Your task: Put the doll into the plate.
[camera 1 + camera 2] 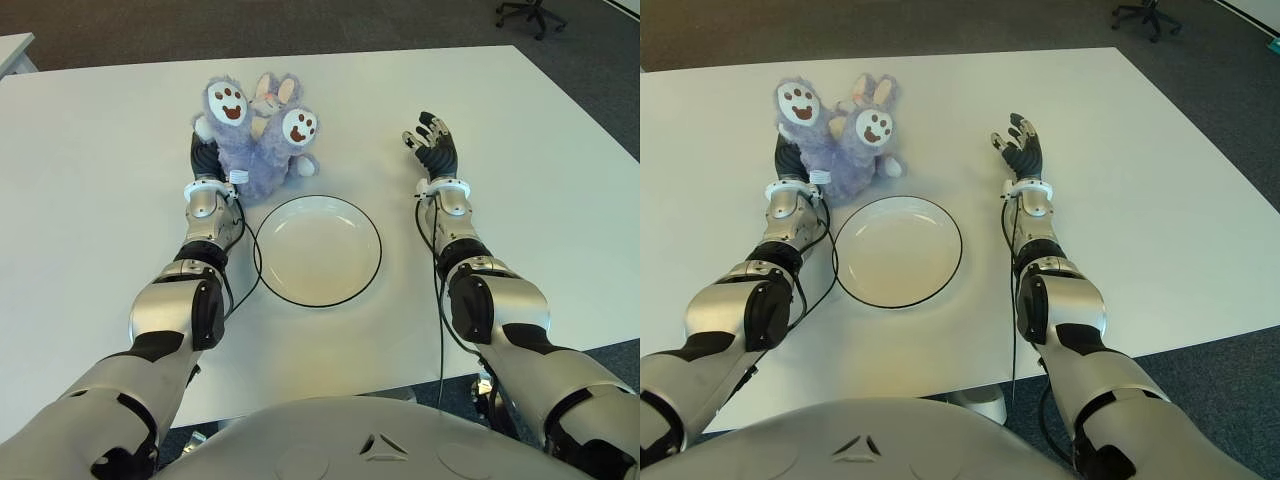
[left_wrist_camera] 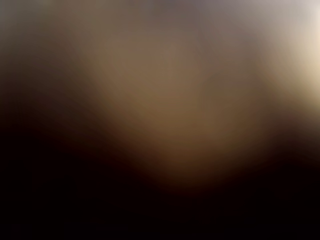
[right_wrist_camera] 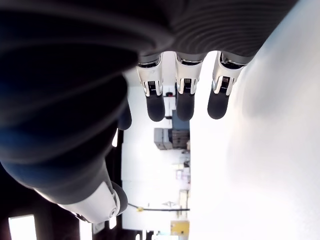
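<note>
Both eye views look forward and down from the robot's head, a little apart, and share nearly the whole scene: the white bench [image 1: 90, 200], the plate [image 1: 318, 250] near its middle, the doll [image 1: 835, 140] beyond the plate to the left, both arms, and dark floor at the far edge. The left wrist view sits so near whatever is before it that it shows only a brown blur. The right wrist view looks from very close along the right robot hand [image 3: 182, 90], past its extended fingertips [image 3: 156, 107], over the bench surface toward the room beyond.
</note>
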You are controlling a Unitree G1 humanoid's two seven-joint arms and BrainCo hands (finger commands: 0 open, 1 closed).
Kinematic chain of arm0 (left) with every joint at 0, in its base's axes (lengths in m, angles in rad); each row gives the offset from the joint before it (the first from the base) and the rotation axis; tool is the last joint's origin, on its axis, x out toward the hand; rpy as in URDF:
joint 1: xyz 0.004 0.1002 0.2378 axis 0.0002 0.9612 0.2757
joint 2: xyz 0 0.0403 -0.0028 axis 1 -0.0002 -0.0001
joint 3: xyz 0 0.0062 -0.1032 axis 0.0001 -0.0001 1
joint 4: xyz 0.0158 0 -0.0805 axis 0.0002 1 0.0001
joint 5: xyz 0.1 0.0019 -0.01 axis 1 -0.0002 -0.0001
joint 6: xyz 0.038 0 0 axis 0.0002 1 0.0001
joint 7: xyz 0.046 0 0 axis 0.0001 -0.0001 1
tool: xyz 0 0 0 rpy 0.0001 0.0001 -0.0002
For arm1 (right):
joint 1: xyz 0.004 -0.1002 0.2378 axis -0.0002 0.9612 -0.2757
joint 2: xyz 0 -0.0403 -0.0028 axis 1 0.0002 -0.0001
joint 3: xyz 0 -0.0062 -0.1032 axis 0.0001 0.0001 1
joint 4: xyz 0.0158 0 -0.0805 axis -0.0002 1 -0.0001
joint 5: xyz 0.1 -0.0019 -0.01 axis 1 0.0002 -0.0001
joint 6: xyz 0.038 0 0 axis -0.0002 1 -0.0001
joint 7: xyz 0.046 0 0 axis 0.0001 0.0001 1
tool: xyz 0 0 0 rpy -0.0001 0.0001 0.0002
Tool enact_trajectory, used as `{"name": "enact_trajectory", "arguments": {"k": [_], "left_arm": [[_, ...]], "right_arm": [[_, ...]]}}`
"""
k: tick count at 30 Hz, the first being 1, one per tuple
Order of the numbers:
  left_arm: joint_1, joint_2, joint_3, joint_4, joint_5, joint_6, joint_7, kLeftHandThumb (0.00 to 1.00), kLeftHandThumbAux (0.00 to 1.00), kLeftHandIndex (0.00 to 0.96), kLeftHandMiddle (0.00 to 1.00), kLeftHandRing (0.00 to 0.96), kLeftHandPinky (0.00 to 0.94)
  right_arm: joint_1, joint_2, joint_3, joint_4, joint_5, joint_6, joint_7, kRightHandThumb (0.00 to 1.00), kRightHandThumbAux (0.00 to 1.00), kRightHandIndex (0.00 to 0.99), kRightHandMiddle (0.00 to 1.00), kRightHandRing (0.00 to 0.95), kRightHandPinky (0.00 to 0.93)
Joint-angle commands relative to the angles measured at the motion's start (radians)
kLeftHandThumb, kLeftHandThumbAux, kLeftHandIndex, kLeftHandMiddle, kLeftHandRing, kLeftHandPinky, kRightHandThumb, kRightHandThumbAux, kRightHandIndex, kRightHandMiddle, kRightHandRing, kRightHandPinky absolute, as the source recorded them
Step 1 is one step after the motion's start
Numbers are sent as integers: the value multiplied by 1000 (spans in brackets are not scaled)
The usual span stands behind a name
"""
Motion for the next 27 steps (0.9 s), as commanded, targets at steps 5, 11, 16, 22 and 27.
{"name": "enact_trajectory", "arguments": {"k": [5,11,16,22,27], "left_arm": [[5,-10,-12,27,20,0,26,838,661,468,448,500,473],[5,-10,-17,29,33,-11,32,836,661,435,477,567,525],[4,-8,-28,32,53,-17,55,834,663,413,500,626,581],[2,-7,-43,33,68,-11,90,834,664,408,517,660,575],[-2,-4,-60,36,93,17,149,839,661,416,542,710,689]], "right_arm": [[80,19,2,49,7,34,-3,477,808,148,118,88,109],[81,17,5,49,3,29,-11,495,813,176,128,95,119],[80,17,7,50,2,27,-16,503,816,185,129,96,115],[80,15,8,49,3,25,-16,500,825,177,127,95,117],[80,16,7,49,4,24,-19,494,833,169,130,101,123]]}}
